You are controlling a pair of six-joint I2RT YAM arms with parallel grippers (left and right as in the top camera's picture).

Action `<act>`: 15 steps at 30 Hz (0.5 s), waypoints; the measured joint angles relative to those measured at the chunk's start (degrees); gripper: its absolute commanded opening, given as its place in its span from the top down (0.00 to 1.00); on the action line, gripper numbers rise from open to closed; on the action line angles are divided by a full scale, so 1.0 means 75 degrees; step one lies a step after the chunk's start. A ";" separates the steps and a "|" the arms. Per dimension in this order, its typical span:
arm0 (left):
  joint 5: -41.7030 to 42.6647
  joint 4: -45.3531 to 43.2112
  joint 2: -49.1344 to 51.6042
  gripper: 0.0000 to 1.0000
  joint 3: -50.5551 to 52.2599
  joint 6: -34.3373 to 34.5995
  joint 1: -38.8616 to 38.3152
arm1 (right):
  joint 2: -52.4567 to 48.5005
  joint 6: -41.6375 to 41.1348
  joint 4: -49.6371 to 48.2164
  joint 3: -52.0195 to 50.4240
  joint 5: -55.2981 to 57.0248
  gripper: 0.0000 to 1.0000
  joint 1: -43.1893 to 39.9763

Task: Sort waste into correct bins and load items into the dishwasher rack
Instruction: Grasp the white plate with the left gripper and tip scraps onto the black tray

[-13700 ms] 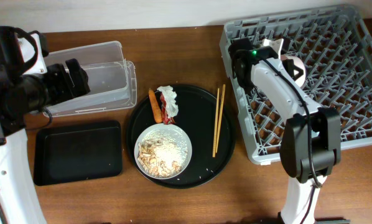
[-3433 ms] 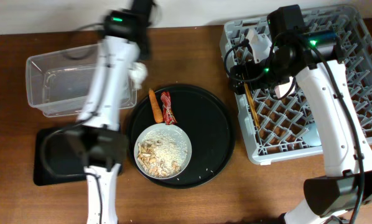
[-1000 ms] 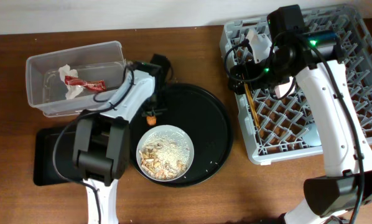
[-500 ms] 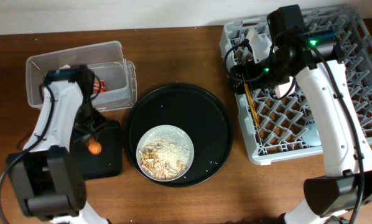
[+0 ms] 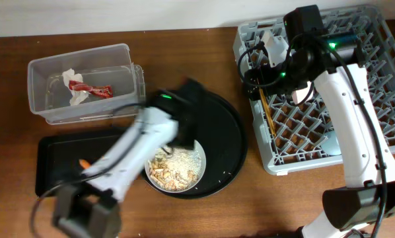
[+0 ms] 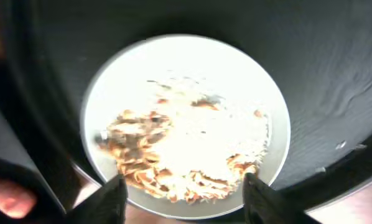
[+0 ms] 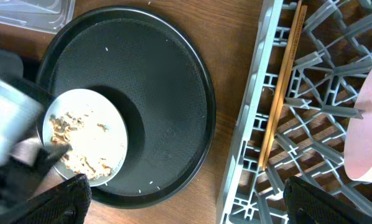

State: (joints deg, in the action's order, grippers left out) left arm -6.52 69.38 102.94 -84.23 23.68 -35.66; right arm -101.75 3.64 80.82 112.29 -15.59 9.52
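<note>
My left gripper (image 6: 187, 202) hovers open just above the white plate (image 6: 186, 59) of beige food scraps (image 6: 173, 146), with nothing held between its fingers. In the overhead view the left gripper (image 5: 184, 135) is blurred over the plate (image 5: 174, 165). The orange carrot (image 5: 84, 162) lies on the black rectangular tray (image 5: 59, 188). The tissue (image 5: 69, 78) and red wrapper (image 5: 92, 89) lie in the clear tub (image 5: 121, 56). The chopsticks (image 7: 282, 93) rest in the grey rack (image 5: 356, 99). My right gripper (image 7: 198, 208) hangs wide open and empty over the rack's left edge.
The plate sits on a large round black tray (image 5: 217, 139) between the bins and the rack. A pale round dish (image 7: 367, 130) stands in the rack at the right edge of the right wrist view. Bare wooden table (image 5: 250, 205) shows in front.
My left arm swung right from the black rectangular tray to above the plate. Its jaws opened and the carrot stayed on that tray. The right arm has not moved.
</note>
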 measured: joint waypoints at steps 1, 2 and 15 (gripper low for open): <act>-0.0198 -0.0003 0.0353 0.45 0.0000 -0.0029 -0.0513 | 0.0000 -0.0003 -0.0003 0.0000 0.0000 0.02 0.0000; -0.0303 -0.0015 0.0656 0.45 0.0000 -0.0041 -0.0933 | 0.0000 0.0000 -0.0003 0.0000 0.0000 0.02 0.0000; -0.0839 -0.0189 0.1903 0.70 0.0181 -0.0335 -0.2483 | 0.0000 0.0000 0.0000 0.0000 0.0000 0.02 0.0000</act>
State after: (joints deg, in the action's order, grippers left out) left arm -12.82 67.96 117.21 -82.87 21.17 -54.28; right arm -101.75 3.64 80.82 112.29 -15.59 9.52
